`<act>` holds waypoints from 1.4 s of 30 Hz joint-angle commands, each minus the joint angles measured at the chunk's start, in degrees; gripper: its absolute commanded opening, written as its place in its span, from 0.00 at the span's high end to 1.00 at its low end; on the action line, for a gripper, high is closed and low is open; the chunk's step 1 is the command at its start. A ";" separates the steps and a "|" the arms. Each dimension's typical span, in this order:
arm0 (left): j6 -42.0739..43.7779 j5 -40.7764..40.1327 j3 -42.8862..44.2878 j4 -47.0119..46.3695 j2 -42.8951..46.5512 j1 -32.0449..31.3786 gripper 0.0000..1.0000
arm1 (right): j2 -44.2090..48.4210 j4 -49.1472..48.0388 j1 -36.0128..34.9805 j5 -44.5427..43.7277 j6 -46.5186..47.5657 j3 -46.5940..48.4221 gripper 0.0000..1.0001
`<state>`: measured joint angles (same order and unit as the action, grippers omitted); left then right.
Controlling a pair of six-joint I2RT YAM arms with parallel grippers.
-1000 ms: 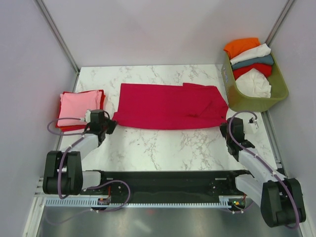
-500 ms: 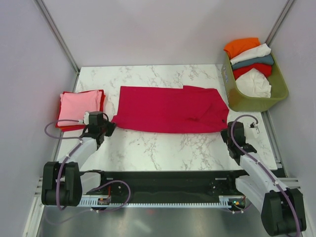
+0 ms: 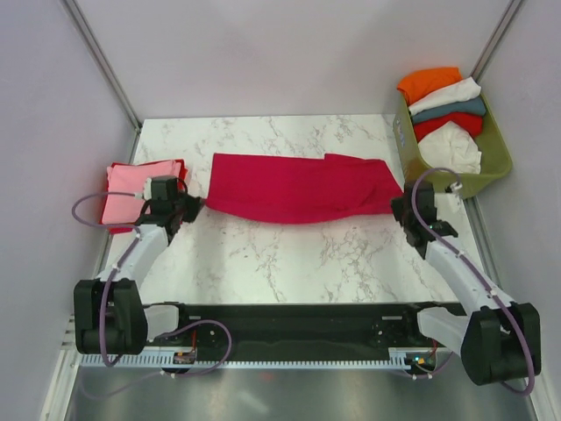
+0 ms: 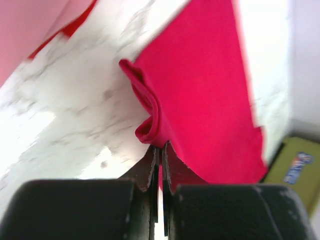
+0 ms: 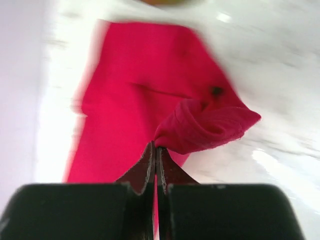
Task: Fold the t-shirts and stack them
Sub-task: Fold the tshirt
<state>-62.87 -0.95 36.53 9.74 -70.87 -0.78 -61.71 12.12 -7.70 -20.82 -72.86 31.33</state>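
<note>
1. Stretching across the middle of the white marbled table (image 3: 289, 254), nearer its far edge, the large crimson soft cloth t-shirt (image 3: 298, 187) forms a long limp band. The left gripper (image 3: 195, 208) and right gripper (image 3: 399, 206) each hold one near corner. If the arms move unevenly, the fold will likely skew. The left end could also brush the folded pink t-shirt (image 3: 127, 189) stacked by the left edge. An olive-green plastic basket (image 3: 482, 182) of shirts sits at the far right corner.
2. Left wrist view: the left gripper (image 4: 160, 147) is clenched on a rolled lip of the crimson soft cloth t-shirt (image 4: 200, 90). Only a thin matte pinch is held, so it may slip out.
3. Right wrist view: the right gripper (image 5: 156, 147) is clamped on a bunched, puffy corner of the shirt (image 5: 145, 90). That lump could leave a crease in the fold.
</note>
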 commanded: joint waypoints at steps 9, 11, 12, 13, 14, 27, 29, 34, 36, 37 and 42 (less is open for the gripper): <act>1.17 -1.17 -11.35 0.21 11.72 4.29 0.98 | 13.36 4.41 0.15 -2.65 -4.21 -10.62 1.00; 1.08 -0.11 -14.55 -1.91 12.42 4.91 0.98 | 17.13 3.53 -0.03 -2.38 -6.07 -14.97 1.00; 1.17 0.07 -15.95 -2.87 12.95 4.91 0.98 | 18.28 3.44 0.14 -2.56 -5.89 -17.07 1.00; 1.26 0.25 -16.32 -2.71 13.04 4.91 0.98 | 19.34 3.44 0.15 -2.73 -5.63 -17.62 1.00; 1.61 0.25 -16.32 -2.53 13.21 4.82 0.98 | 21.18 4.39 0.06 -3.43 -5.37 -17.88 1.00; 1.88 -2.56 -17.72 1.25 17.70 4.91 0.98 | 22.60 8.27 0.15 -4.75 -2.11 -17.00 1.00; 2.05 -2.65 -17.81 1.34 17.96 4.82 0.98 | 23.21 8.53 0.15 -5.11 -2.11 -16.92 1.00; 2.75 -2.83 -17.64 1.95 17.96 4.91 0.94 | 23.48 9.41 0.15 -5.11 -1.24 -16.39 0.90; 2.93 -3.09 -17.90 2.57 18.40 4.91 0.87 | 23.74 10.03 0.06 -5.46 -1.23 -16.04 0.86; 3.10 -3.27 -17.90 2.74 18.66 4.91 0.85 | 24.09 10.55 0.15 -5.55 -0.80 -15.78 0.81; 4.68 -5.20 -17.03 5.72 22.96 4.91 0.42 | 25.41 11.08 0.15 -8.61 3.68 -12.44 0.48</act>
<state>-60.40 -2.87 18.55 13.87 -50.48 3.68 -37.23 22.74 -7.70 -24.91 -72.77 14.50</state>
